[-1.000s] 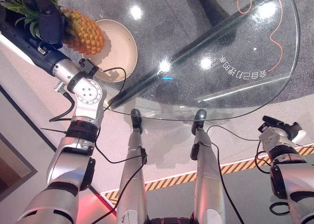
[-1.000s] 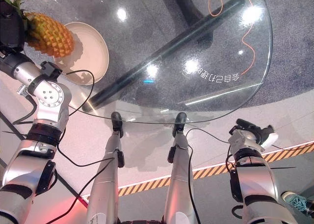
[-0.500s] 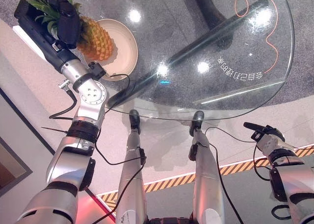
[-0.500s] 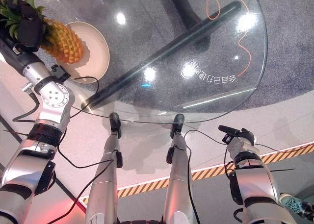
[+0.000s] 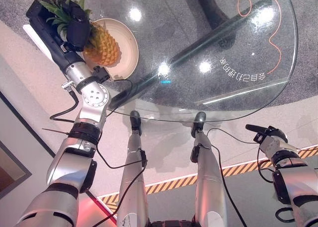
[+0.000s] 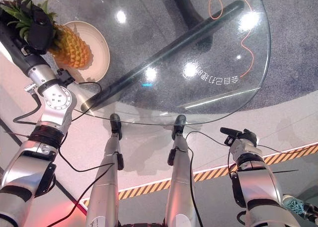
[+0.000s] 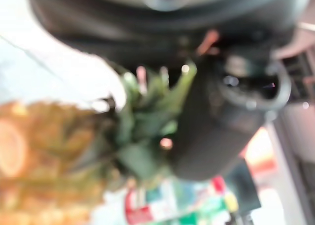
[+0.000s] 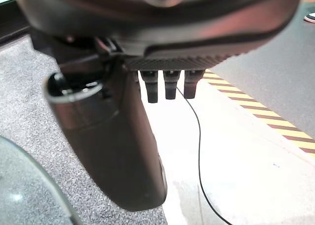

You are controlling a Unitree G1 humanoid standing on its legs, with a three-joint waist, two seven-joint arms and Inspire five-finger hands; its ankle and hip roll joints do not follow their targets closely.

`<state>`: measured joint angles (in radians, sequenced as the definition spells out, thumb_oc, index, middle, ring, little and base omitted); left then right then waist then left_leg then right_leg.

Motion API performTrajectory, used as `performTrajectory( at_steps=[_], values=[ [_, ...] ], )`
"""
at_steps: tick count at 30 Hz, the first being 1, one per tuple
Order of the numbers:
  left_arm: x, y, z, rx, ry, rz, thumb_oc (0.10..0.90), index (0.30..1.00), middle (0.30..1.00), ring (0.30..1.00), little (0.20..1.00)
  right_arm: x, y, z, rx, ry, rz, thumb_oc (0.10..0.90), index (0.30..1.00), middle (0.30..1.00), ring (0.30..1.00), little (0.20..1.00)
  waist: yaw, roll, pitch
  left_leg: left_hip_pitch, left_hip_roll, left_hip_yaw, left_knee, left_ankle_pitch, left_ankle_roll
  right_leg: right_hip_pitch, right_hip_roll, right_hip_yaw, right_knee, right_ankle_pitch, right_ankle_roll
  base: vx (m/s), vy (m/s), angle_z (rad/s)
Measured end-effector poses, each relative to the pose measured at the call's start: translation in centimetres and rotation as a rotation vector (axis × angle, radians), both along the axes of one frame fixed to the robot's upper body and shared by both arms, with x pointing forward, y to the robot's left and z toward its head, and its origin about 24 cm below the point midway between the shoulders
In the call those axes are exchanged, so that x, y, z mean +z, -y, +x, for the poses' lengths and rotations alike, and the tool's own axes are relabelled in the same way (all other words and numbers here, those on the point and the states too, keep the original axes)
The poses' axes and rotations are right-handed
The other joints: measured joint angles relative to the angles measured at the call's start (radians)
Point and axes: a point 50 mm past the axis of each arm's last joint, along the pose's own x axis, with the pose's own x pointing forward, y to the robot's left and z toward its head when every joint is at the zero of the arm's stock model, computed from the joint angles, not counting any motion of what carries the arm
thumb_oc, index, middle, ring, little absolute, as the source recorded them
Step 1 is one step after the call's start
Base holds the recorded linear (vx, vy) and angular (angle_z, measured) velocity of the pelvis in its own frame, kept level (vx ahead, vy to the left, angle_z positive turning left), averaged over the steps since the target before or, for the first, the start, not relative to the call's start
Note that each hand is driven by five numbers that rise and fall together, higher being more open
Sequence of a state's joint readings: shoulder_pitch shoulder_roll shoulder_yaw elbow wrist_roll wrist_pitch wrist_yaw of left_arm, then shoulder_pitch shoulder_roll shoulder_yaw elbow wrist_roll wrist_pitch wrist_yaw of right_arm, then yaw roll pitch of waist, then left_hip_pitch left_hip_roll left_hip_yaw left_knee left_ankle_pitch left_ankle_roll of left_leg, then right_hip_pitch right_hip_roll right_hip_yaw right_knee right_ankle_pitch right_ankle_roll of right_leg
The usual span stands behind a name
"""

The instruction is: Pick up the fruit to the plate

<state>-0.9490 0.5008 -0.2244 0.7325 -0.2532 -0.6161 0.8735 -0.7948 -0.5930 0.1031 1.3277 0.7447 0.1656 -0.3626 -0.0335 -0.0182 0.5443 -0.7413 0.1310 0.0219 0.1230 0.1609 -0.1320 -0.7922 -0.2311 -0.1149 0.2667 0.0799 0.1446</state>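
Golden pineapple (image 5: 102, 44), green crown clutched by left robot hand (image 5: 77, 29), over plate (image 5: 130, 43).

Two head eyes look straight down from high up, side by side. Both see same round glass counter (image 5: 238, 48), plate (image 5: 130, 40) and pineapple (image 5: 102, 43); right eye sees everything shifted a bit left. Left wrist camera looks along left robot hand (image 7: 216, 131), very near, pineapple leaves right there. Right wrist camera looks along right robot hand (image 8: 113, 136), down at floor (image 8: 246, 161) and counter edge.
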Motion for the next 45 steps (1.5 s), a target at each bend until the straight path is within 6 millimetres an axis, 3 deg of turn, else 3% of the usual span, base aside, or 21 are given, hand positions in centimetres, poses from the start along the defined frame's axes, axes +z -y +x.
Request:
performTrajectory(
  at_steps=[9,11,16,45],
  values=[
    [0.3,0.1,0.1,-0.012,0.006,0.009,0.100,0.300,0.300,0.300,0.200,0.1,0.0,0.1,0.000,0.007,-0.004,0.800,0.900,0.900,0.900,0.900,0.000,0.000,0.000,-0.007,0.000,0.001,-0.001,0.000,0.000,-0.004,0.002,0.001,-0.008,0.004,0.000,0.00,0.000,0.00],
    [0.5,0.1,0.1,-0.013,0.010,0.010,0.325,0.493,0.493,0.493,0.425,0.1,0.0,0.1,0.000,0.009,-0.005,0.800,0.900,0.900,0.900,0.900,0.000,0.000,0.000,-0.008,0.000,0.001,-0.001,0.000,0.000,-0.005,0.002,0.001,-0.009,0.004,0.000,0.00,0.000,0.00],
    [0.9,0.2,0.1,-0.015,0.020,0.010,0.418,0.573,0.573,0.573,0.518,0.3,0.0,0.2,0.003,0.014,-0.016,0.800,0.900,0.900,0.900,0.900,0.000,0.000,0.000,-0.009,0.000,0.001,-0.001,0.000,0.000,-0.006,0.002,0.000,-0.009,0.005,0.000,0.00,0.000,0.00],
    [1.3,0.3,-0.1,-0.040,0.047,0.032,0.418,0.573,0.573,0.573,0.518,0.9,-0.1,0.6,0.018,0.018,-0.060,0.800,0.900,0.900,0.900,0.900,0.004,0.000,0.000,-0.013,0.001,-0.003,0.000,0.001,-0.001,-0.006,0.002,-0.005,-0.008,0.005,0.000,-0.01,0.000,0.00]
  ],
)
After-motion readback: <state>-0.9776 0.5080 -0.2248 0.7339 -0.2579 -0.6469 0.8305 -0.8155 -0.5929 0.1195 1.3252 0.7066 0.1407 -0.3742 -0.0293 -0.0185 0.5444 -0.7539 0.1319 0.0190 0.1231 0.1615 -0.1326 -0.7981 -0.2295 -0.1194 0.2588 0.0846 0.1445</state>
